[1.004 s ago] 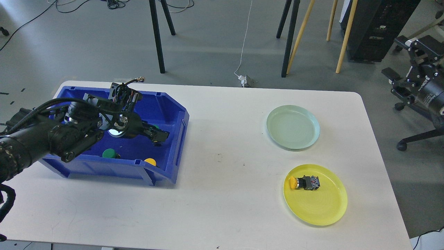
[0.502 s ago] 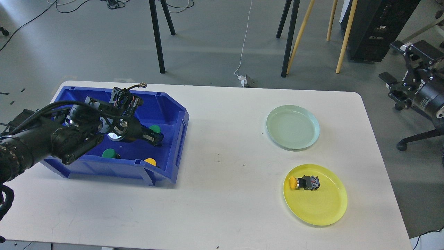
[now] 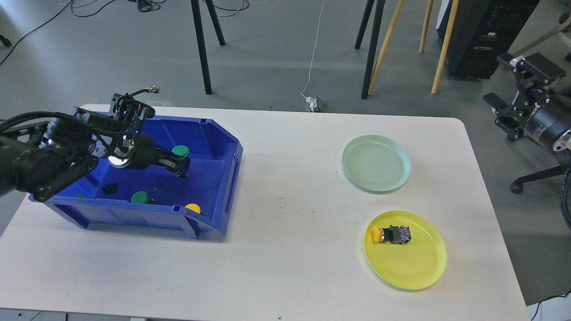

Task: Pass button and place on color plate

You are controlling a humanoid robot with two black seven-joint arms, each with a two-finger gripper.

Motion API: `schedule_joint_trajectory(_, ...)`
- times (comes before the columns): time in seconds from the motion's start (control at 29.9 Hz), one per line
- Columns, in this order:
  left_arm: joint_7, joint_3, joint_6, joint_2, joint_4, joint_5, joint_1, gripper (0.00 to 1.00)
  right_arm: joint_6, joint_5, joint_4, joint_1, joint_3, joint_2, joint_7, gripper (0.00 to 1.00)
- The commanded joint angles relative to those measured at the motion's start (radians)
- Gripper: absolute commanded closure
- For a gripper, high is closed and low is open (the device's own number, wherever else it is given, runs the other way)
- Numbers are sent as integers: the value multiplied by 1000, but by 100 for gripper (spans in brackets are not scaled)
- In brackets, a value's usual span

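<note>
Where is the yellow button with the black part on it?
In the head view, the yellow button lies on its side on the yellow plate, at the table's right front, just in front of the light green plate.

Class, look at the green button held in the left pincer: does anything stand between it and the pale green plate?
Only the blue bin's right wall; beyond it, the white table toward the pale green plate looks bare.

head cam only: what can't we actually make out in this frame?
- Left gripper: dark; the grip on the green button is unreadable, fingers indistinct.
- Right gripper: at the right edge, small and side-on; finger state unclear.
- Blue bin: its near wall hides most of a yellow button and the body of another green button.
- Small black part in the bin: too small to identify.
</note>
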Motion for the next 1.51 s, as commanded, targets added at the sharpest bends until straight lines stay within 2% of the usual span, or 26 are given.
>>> schedule_joint_trajectory(0.0,1,-64,0,145,-161,-45,-2,68,0,-14,-27,17,0,40,0,6)
schedule_joint_trajectory(0.07,0,-155,0,234,-255,-170,0,67,0,-14,-32,28,0,70,5,6)
schedule_joint_trajectory(0.13,-1,-227,0,265,-277,-276,-3,66,0,-14,-29,36,2,94,9,6)
schedule_joint_trajectory(0.23,3,-383,0,261,-271,-468,-35,66,-1,-11,-21,54,9,124,12,6)
schedule_joint_trajectory(0.33,10,-460,0,223,-265,-642,-77,66,-1,-8,-20,88,9,166,14,6)
schedule_joint_trajectory(0.43,15,-457,0,141,-226,-766,-121,66,-1,0,-10,111,17,181,14,6)
schedule_joint_trajectory(0.64,16,-456,0,-81,-87,-779,-178,66,-3,7,10,195,20,256,14,6)
schedule_joint_trajectory(0.94,16,-456,0,-346,99,-786,-244,66,-1,14,11,284,20,459,12,6)
schedule_joint_trajectory(1.47,16,-462,0,-377,120,-880,-252,66,3,37,-1,330,57,540,17,5)
